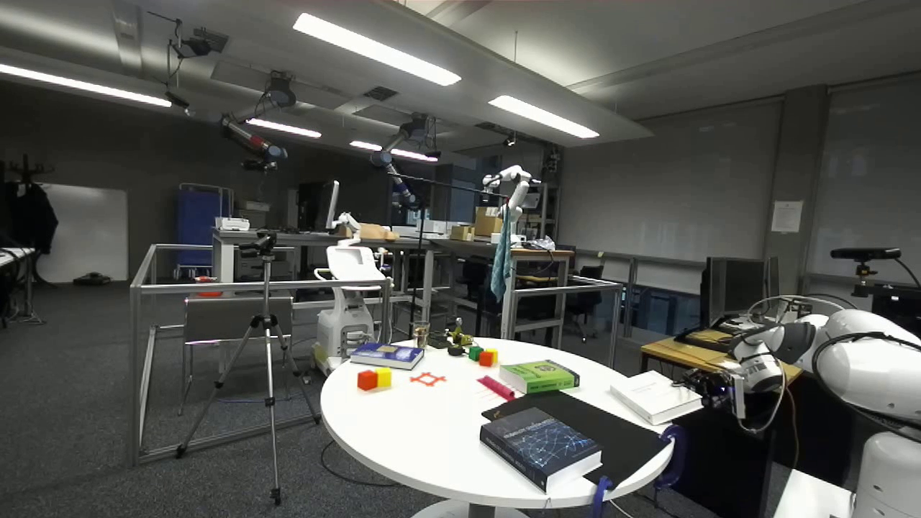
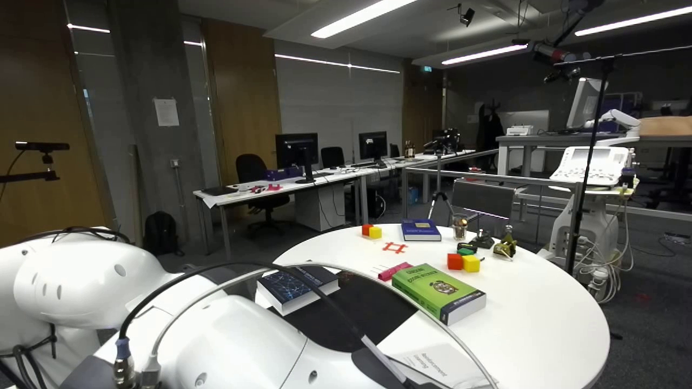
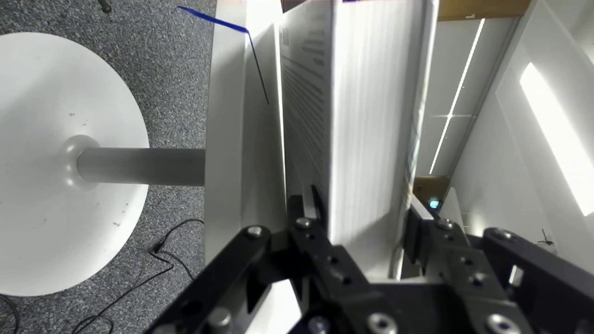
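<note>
- The round counter [image 1: 403, 432] has its rim right by my wrist, and the white book [image 1: 656, 397] sits at that rim, its near end poking past it toward the arm.
- A strip of white top shows between that book and the green book [image 1: 540, 376]. On the other side, the black sheet [image 1: 629, 433] lies just beside it, with the dark blue book [image 1: 540, 446] on it.
- My arm [image 1: 874, 374] arches in from outside the rim, wrist low, about level with the top and rolled, so the counter stands sideways in the wrist view.
- I have the tool [image 3: 364, 213] clamped on the white book, a finger against each cover, page edges facing the wrist camera.
- A gap shows under the book's near end; I can't tell whether its far end touches the top.
</note>
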